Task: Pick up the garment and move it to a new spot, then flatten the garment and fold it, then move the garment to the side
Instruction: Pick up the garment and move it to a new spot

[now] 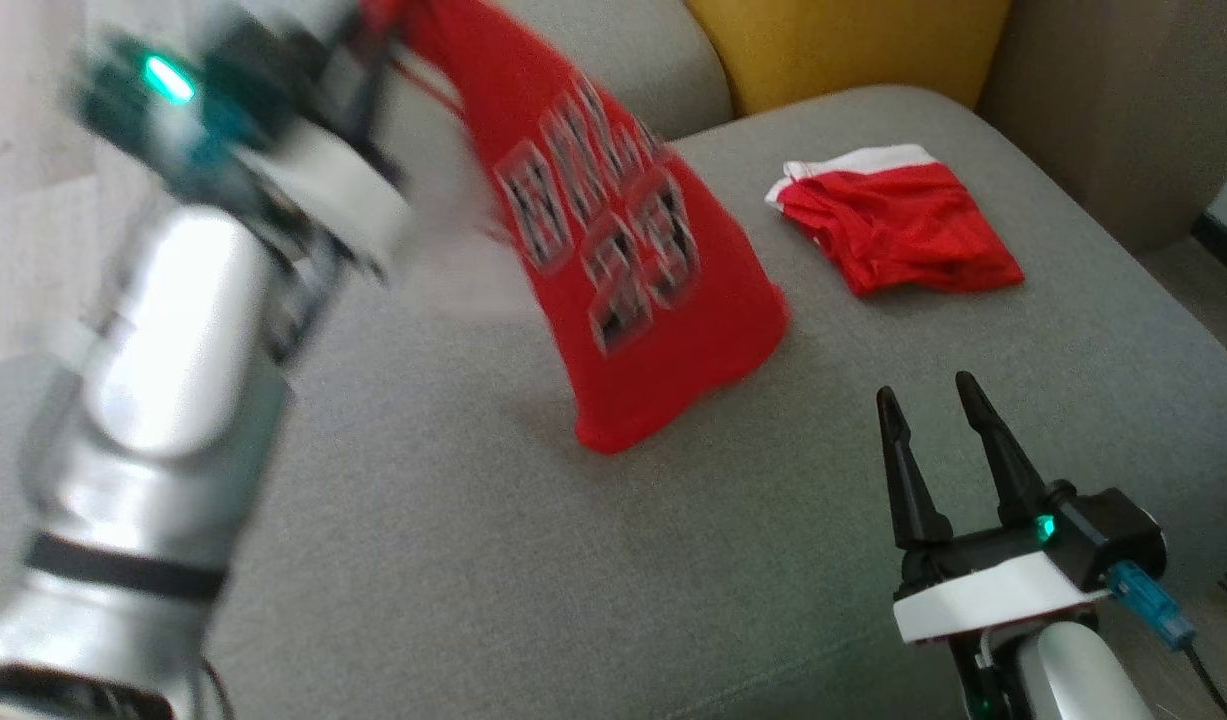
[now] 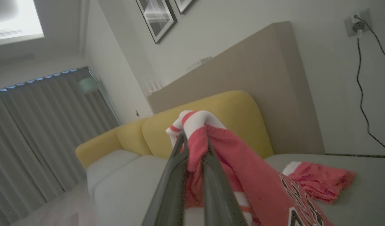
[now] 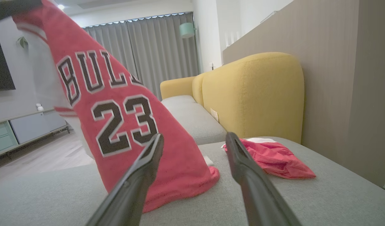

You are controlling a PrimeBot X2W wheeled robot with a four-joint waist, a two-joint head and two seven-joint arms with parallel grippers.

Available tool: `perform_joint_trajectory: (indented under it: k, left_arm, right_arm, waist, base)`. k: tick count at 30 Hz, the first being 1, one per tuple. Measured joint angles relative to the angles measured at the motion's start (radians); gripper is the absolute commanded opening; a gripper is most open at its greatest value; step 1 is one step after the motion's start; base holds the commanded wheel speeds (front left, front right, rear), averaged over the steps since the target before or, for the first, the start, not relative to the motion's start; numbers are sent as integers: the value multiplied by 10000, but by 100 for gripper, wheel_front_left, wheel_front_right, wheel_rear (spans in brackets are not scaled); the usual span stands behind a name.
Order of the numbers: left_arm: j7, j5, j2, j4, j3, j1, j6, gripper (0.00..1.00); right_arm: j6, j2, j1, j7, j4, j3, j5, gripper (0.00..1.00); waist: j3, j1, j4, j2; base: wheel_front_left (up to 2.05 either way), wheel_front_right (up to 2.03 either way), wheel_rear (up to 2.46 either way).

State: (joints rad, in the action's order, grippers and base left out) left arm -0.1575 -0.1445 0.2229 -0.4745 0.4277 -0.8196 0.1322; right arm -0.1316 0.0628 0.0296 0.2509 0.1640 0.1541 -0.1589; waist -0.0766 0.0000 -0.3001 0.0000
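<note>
A red jersey (image 1: 633, 270) with black and white lettering hangs from the upper left down to the grey sofa seat (image 1: 473, 560), its hem resting on the cushion. My left gripper (image 2: 194, 142) is shut on the jersey's white and red trimmed edge (image 2: 195, 121), raised high; in the head view the left arm (image 1: 183, 330) is blurred. The jersey (image 3: 117, 119) reads "BULLS 23" in the right wrist view. My right gripper (image 1: 938, 400) stands open low at the right, near the jersey's hem and apart from it.
Folded red shorts (image 1: 893, 230) with a white band lie on the seat at the back right. Yellow back cushions (image 1: 843, 45) and a beige panel (image 3: 336, 78) bound the sofa behind. The seat's right edge drops to the floor (image 1: 1208, 290).
</note>
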Motion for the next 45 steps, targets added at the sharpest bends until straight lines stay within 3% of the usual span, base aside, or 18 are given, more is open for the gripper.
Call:
perform_joint_trajectory:
  k: [9,16,17,18,19,29,40,45]
  left_arm:
    - [-725,-376,-1003,-1848,1066,2454,-2,0]
    - [-909,-575,-1628,-2911,1969,3239,0,0]
    - [-909,-637,-1641,-2876,1973,3263,0,5]
    - [-913,-681,-1653,-2801,1964,3271,-2,60]
    - [-918,-696,-1655,-2688,1929,3289,-4,100]
    - [-920,-654,-1795,-163,1313,4754,-504,100]
    - [-922,-178,-1231,3519,-1434,8390,-1662,100]
    - [-920,182,-1300,4606,-2393,10025,-1810,100]
  right_arm:
    - [0,-13,-11,0,-86,161,0,100]
    - [0,-40,-11,0,-138,267,2,100]
    - [0,-42,-11,0,-138,272,2,100]
    - [0,-44,-4,0,-136,293,2,100]
    - [0,-52,5,0,-134,320,2,100]
    - [0,-90,-444,0,2,65,-2,100]
    - [0,-128,-1117,0,-38,-456,-88,100]
    - [0,-155,-1595,0,-217,-970,-98,100]
  waist:
    - [871,0,-231,0]
    - [1605,0,-44,0]
    - [1656,0,24,0]
    - [1681,0,104,0]
    - [1685,0,192,0]
    - [786,0,1006,0]
    - [-161,0,2239,0]
    - [-410,0,2608,0]
  base:
    - [0,0,0]
    - [0,0,0]
    - [0,0,0]
    - [0,0,0]
    - [0,0,0]
    - [0,0,0]
    - [0,0,0]
    - [0,0,0]
